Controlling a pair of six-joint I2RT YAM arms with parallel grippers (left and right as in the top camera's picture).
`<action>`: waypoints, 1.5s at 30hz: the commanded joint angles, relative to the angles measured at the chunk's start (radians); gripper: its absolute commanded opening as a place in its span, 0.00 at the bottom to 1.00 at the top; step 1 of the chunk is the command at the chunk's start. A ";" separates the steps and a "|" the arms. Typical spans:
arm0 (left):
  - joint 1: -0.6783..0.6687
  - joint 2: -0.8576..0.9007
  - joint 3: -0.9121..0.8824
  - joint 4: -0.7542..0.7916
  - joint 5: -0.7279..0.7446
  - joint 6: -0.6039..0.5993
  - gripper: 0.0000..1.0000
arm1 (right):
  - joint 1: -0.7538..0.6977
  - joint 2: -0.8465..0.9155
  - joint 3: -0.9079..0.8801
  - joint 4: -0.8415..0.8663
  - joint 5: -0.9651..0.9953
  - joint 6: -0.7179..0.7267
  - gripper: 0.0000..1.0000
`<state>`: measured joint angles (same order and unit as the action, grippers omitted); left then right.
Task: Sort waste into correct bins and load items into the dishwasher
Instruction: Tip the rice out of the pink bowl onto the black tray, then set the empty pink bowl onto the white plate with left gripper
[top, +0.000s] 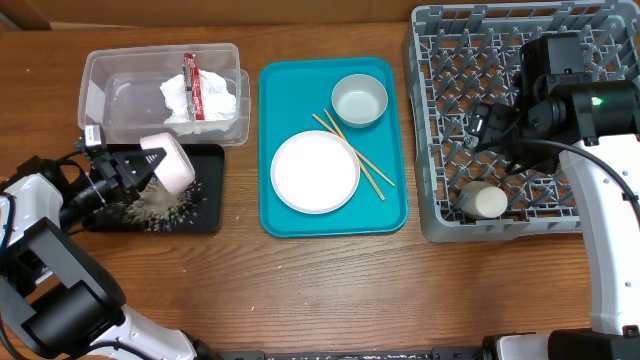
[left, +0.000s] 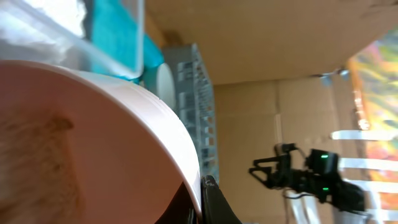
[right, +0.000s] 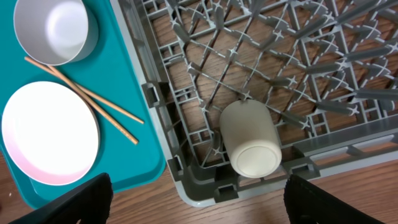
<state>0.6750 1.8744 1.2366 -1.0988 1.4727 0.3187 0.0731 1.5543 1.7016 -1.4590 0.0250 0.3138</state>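
**Overhead view**
- The left gripper (top: 135, 168) is clamped on the rim of the pink bowl (top: 172, 160), which is held tipped on its side over the black tray (top: 207, 224).
- Rice grains (top: 160, 205) are scattered on the black tray below the bowl's mouth.
- The clear tub (top: 100, 95), behind the black tray, holds the tissue (top: 178, 100) and the red wrapper (top: 194, 85).
- The teal tray (top: 285, 215) carries the plate (top: 315, 172), the second bowl (top: 359, 99) and the chopsticks (top: 360, 165), which lie crossed between the two.
- The dish rack (top: 440, 215) stands at the right, with the cup (top: 483, 201) lying on its side near the front edge.
- The right gripper (top: 488, 125) is raised above the rack.

**Left wrist view**
- The view is filled by the pink bowl's wall and rim, and both fingers are seen, one on each side of the rim.
- The bowl's interior is blurred, but a brownish patch of grains can be seen left in it.

**Right wrist view**
- The fingers (right: 68, 202) are spread wide at the lower corners, and nothing is held.
- The cup lies directly below, unracked, between the pegs.

**Hazards, as judged**
- Grains could be thrown past the black tray's edge onto the table if the bowl is shaken or swung while tipped.
- The bowl could be dropped, since it is held by a rim pinch only.
- Grains left inside would be carried into the rack.
- The cup, lying on its side, could be knocked or rolled if the rack is loaded around it.
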 joint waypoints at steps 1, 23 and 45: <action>0.007 -0.003 -0.007 0.005 0.109 -0.051 0.04 | 0.005 -0.004 0.013 0.002 -0.009 -0.004 0.90; 0.010 0.008 -0.007 0.294 0.104 -0.462 0.04 | 0.005 -0.004 0.013 -0.010 -0.009 -0.004 0.90; -0.707 -0.277 0.123 0.335 -0.945 -0.416 0.04 | 0.005 -0.004 0.013 -0.006 -0.027 -0.004 0.90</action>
<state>0.1509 1.6146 1.3476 -0.7765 0.9695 -0.1505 0.0731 1.5543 1.7016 -1.4673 0.0036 0.3134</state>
